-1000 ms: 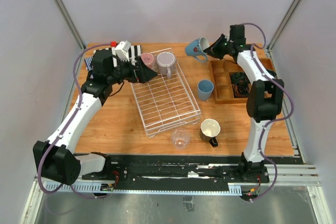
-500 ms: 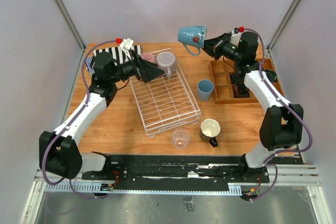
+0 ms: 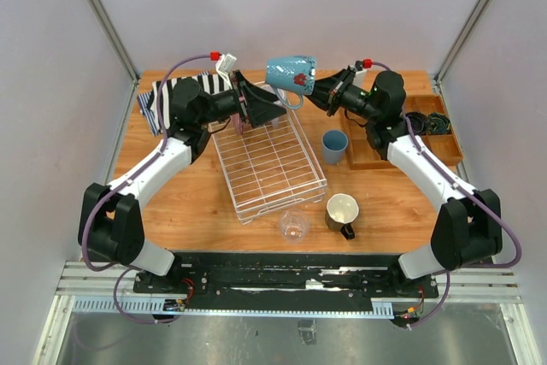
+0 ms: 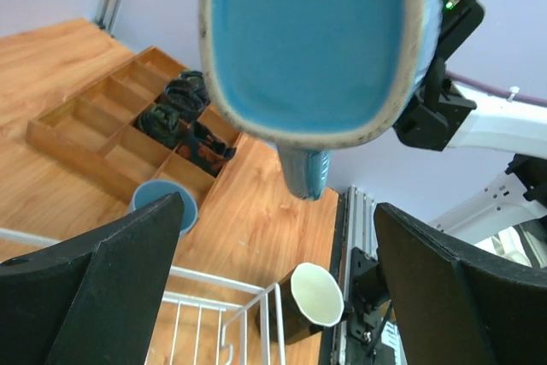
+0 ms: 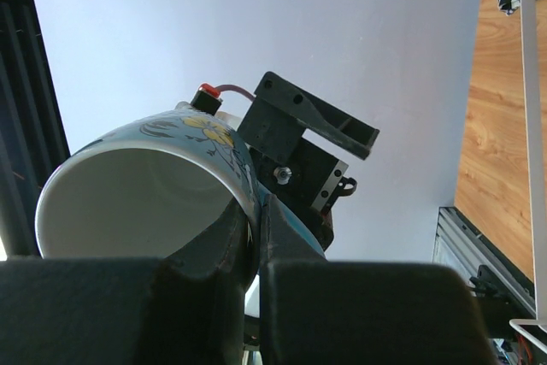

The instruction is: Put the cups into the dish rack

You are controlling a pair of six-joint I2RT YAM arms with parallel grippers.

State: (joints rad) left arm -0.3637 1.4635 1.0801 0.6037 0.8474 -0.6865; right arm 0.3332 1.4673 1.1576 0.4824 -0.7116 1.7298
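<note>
My right gripper (image 3: 316,89) is shut on the rim of the blue-grey mug (image 3: 291,73), holding it on its side in the air above the far end of the dish rack (image 3: 269,164). In the right wrist view the fingers (image 5: 229,237) pinch the mug's wall (image 5: 145,190). My left gripper (image 3: 270,109) is open and empty, facing the mug's base (image 4: 312,40) a little apart. The light blue tumbler (image 3: 334,145), the dark mug with cream inside (image 3: 342,211) and the clear glass (image 3: 293,225) stand on the table. The pink mug (image 3: 241,114) peeks out behind the left gripper; the grey-lilac cup is partly hidden.
A brown wooden compartment tray (image 3: 376,147) with dark items lies at the right; it also shows in the left wrist view (image 4: 111,138). A striped cloth (image 3: 179,91) lies at the back left. The rack's corner wires (image 4: 226,318) show below the left jaws.
My right arm has carried the blue-grey mug left, from beside the wooden tray to above the rack's far end. My left gripper has risen higher above the rack and turned toward the mug.
</note>
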